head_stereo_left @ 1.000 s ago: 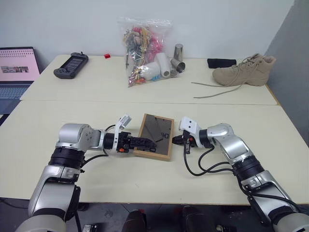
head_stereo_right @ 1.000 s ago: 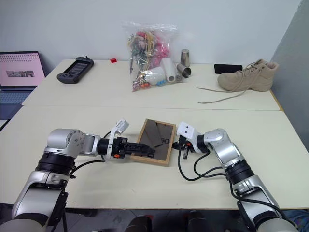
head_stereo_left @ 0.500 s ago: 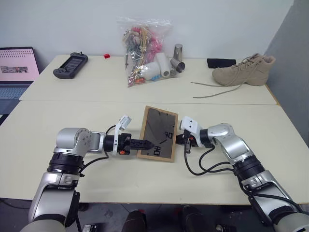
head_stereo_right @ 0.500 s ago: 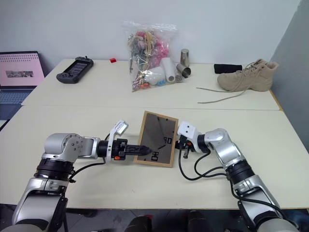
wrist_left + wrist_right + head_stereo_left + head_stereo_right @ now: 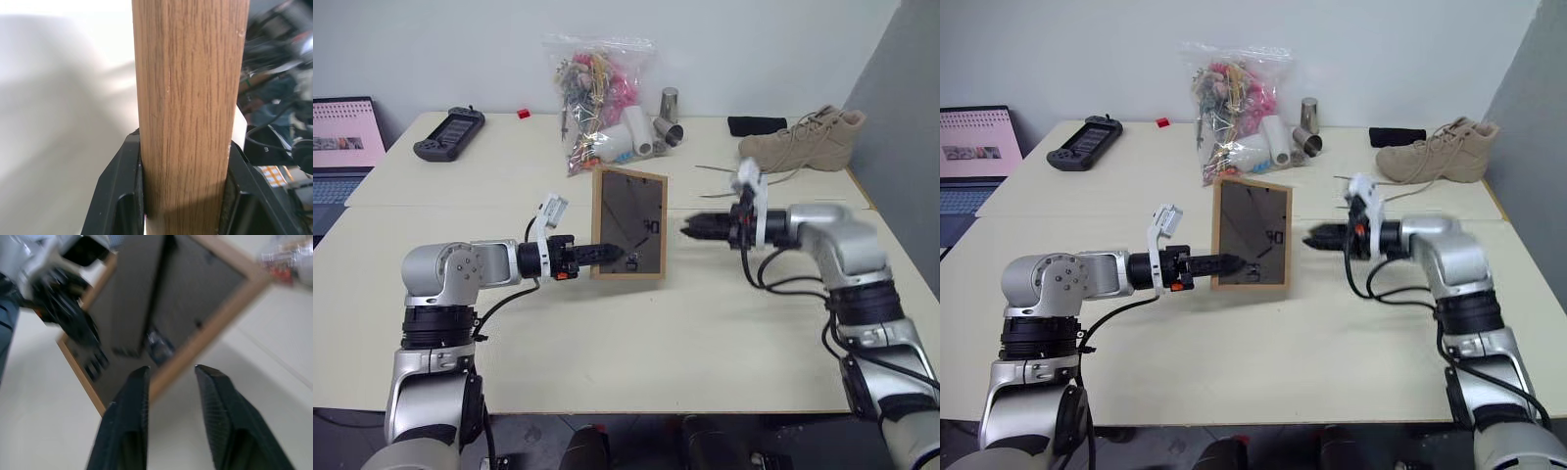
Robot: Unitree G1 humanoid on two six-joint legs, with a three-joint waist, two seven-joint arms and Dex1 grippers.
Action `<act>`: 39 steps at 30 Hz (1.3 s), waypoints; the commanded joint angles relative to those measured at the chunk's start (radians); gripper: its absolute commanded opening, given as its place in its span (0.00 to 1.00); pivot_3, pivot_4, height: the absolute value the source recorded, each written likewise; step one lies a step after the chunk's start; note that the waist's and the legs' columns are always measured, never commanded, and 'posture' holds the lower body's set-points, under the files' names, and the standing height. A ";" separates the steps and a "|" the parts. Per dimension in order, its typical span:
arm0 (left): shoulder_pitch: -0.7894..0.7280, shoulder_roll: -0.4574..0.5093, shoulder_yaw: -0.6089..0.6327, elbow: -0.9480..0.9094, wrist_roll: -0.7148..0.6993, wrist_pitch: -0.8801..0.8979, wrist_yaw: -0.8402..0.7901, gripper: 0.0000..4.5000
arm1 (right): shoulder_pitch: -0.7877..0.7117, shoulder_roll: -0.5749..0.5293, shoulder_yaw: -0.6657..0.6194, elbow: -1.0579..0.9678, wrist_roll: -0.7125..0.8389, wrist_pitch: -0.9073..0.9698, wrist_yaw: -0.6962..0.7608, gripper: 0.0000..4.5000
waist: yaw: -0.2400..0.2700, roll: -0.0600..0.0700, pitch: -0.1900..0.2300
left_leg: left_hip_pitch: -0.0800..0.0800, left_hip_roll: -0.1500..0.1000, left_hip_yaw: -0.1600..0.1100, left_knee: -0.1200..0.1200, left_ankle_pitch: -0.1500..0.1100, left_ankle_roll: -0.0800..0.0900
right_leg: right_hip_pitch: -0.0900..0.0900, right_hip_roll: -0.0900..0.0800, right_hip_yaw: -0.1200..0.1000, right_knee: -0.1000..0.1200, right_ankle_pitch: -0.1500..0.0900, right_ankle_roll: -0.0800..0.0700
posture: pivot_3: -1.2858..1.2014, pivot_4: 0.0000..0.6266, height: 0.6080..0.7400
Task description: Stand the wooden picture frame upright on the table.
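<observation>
Pale cream table (image 5: 705,323), smooth, two long panels with a seam. At its centre, wooden picture frame (image 5: 628,224) held tilted: light grained wood, dark flat back panel. At frame's nine o'clock, left gripper (image 5: 607,255) clamped on its edge. At three o'clock, right gripper (image 5: 690,229), fingers parted, apart from frame.

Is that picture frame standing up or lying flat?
Neither: the frame is held tilted, dark back facing the camera, with the left pincer clamped on its edge. Whether it would stand unaided, cannot tell.
</observation>
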 commanded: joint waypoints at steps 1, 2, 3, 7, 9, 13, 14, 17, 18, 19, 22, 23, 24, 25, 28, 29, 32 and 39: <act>-0.012 0.002 0.035 -0.048 -0.027 -0.032 0.013 0.29 | -0.041 0.053 -0.015 -0.030 0.060 0.056 -0.055 0.61 | 0.001 0.000 0.000 | 0.000 0.000 0.000 0.000 0.000 0.000 | 0.000 0.000 0.000 0.000 0.000 0.000 | 0.52 0.24 1.00; -0.014 0.002 0.034 -0.052 -0.029 -0.034 0.015 0.29 | -0.045 0.065 -0.007 -0.028 0.058 0.049 -0.064 0.66 | 0.002 0.000 0.000 | -0.001 -0.001 0.000 0.000 0.000 0.000 | 0.000 0.000 0.000 0.000 0.000 0.000 | 0.52 0.24 1.00; -0.015 0.003 0.033 -0.056 -0.032 -0.035 0.017 0.29 | -0.048 0.077 0.003 -0.025 0.052 0.040 -0.072 0.70 | 0.003 0.000 0.000 | -0.001 -0.001 0.000 0.000 0.000 0.000 | 0.000 0.000 0.000 0.000 0.000 0.000 | 0.52 0.24 1.00; -0.025 0.003 0.028 -0.062 -0.037 -0.038 0.021 0.29 | -0.066 0.128 0.028 0.004 0.039 0.007 -0.111 0.91 | 0.004 0.000 0.000 | -0.001 -0.001 0.000 0.000 0.000 0.000 | -0.001 0.000 0.000 0.000 0.000 0.000 | 0.52 0.24 1.00; -0.027 0.002 0.027 -0.066 -0.039 -0.038 0.022 0.29 | -0.072 0.145 0.041 0.017 0.028 -0.015 -0.124 0.99 | 0.004 0.000 0.000 | -0.001 0.000 0.000 0.000 0.000 0.000 | -0.001 0.000 0.000 0.000 0.000 0.000 | 0.52 0.24 1.00; -0.028 -0.002 0.021 -0.076 -0.040 -0.042 0.026 0.29 | -0.089 0.192 0.079 0.032 0.012 -0.065 -0.137 0.99 | 0.005 0.000 0.000 | -0.001 -0.001 0.000 0.000 0.000 0.000 | -0.001 0.000 0.000 -0.001 0.000 0.000 | 0.52 0.24 1.00; -0.028 -0.003 0.021 -0.077 -0.041 -0.042 0.028 0.29 | -0.092 0.202 0.089 0.029 0.012 -0.072 -0.134 0.99 | 0.004 0.000 0.000 | -0.001 -0.001 0.000 0.000 0.000 0.000 | -0.001 0.000 0.000 -0.001 0.000 0.000 | 0.52 0.24 1.00; -0.027 -0.003 0.020 -0.080 -0.045 -0.040 0.033 0.29 | -0.089 0.226 0.118 0.009 0.007 -0.088 -0.140 0.99 | 0.003 0.000 0.000 | -0.001 0.000 0.000 -0.001 0.000 0.000 | -0.001 0.000 0.000 0.000 0.000 0.000 | 0.52 0.24 1.00; -0.028 -0.005 0.021 -0.078 -0.045 -0.038 0.035 0.29 | -0.089 0.230 0.123 0.008 0.006 -0.090 -0.142 0.99 | 0.004 0.000 0.000 | -0.001 0.000 0.000 0.000 0.000 0.000 | -0.001 0.000 0.000 0.000 0.000 0.000 | 0.52 0.24 1.00; -0.028 -0.006 0.020 -0.078 -0.044 -0.039 0.036 0.29 | -0.084 0.238 0.130 -0.002 0.012 -0.091 -0.137 0.99 | 0.004 0.000 0.000 | -0.001 0.000 0.000 0.000 0.000 0.000 | -0.001 0.000 0.000 -0.001 0.000 0.000 | 0.52 0.24 1.00; -0.026 -0.008 0.023 -0.080 -0.044 -0.037 0.042 0.29 | -0.053 0.236 0.147 -0.073 0.063 -0.057 -0.082 0.99 | 0.006 0.000 0.000 | -0.001 0.000 0.000 0.000 0.000 0.000 | -0.001 0.000 0.000 -0.001 0.000 0.000 | 0.52 0.24 1.00; -0.025 -0.006 0.024 -0.082 -0.046 -0.035 0.042 0.29 | -0.044 0.224 0.149 -0.094 0.077 -0.041 -0.062 0.99 | 0.006 0.000 0.000 | -0.001 0.000 0.000 -0.001 0.000 0.000 | -0.001 0.000 0.000 -0.001 0.000 0.000 | 0.52 0.24 1.00; -0.023 -0.005 0.029 -0.083 -0.049 -0.029 0.043 0.29 | -0.030 0.197 0.154 -0.121 0.094 -0.021 -0.029 0.99 | 0.007 0.000 0.000 | -0.001 0.000 0.000 -0.001 0.000 0.000 | -0.001 0.000 0.000 -0.001 0.000 0.000 | 0.52 0.24 1.00; -0.022 -0.003 0.033 -0.083 -0.052 -0.025 0.044 0.29 | -0.016 0.170 0.156 -0.146 0.111 -0.001 0.001 0.99 | 0.007 0.000 0.000 | -0.001 0.000 0.000 -0.001 0.000 0.000 | -0.001 0.000 0.000 -0.001 0.000 0.000 | 0.52 0.24 1.00; -0.019 -0.005 0.051 -0.084 -0.067 -0.001 0.048 0.29 | 0.016 0.102 0.140 -0.189 0.145 0.038 0.051 0.99 | 0.007 0.000 0.000 | -0.001 0.000 0.000 -0.001 0.000 0.000 | -0.001 0.000 0.000 -0.001 0.000 0.000 | 0.52 0.24 1.00; -0.015 -0.007 0.059 -0.087 -0.075 0.009 0.050 0.29 | 0.025 0.085 0.136 -0.194 0.149 0.041 0.057 0.99 | 0.007 0.000 0.000 | -0.001 0.000 0.000 -0.001 0.000 0.000 | -0.001 0.000 0.000 -0.002 0.000 0.000 | 0.52 0.24 1.00; 0.008 0.000 0.059 -0.113 -0.093 0.036 0.051 0.29 | 0.043 0.044 0.130 -0.186 0.132 0.024 0.054 0.99 | 0.007 0.000 0.000 | -0.001 0.000 0.000 -0.001 0.000 0.000 | -0.001 0.000 0.000 -0.002 0.000 0.000 | 0.52 0.24 1.00; 0.026 0.016 0.098 -0.127 -0.167 0.143 0.063 0.29 | 0.086 -0.046 0.105 -0.112 0.013 -0.112 -0.012 0.99 | 0.002 0.000 0.000 | -0.001 0.000 0.000 -0.001 0.000 0.000 | -0.001 0.000 0.000 -0.002 0.000 0.000 | 0.52 0.24 1.00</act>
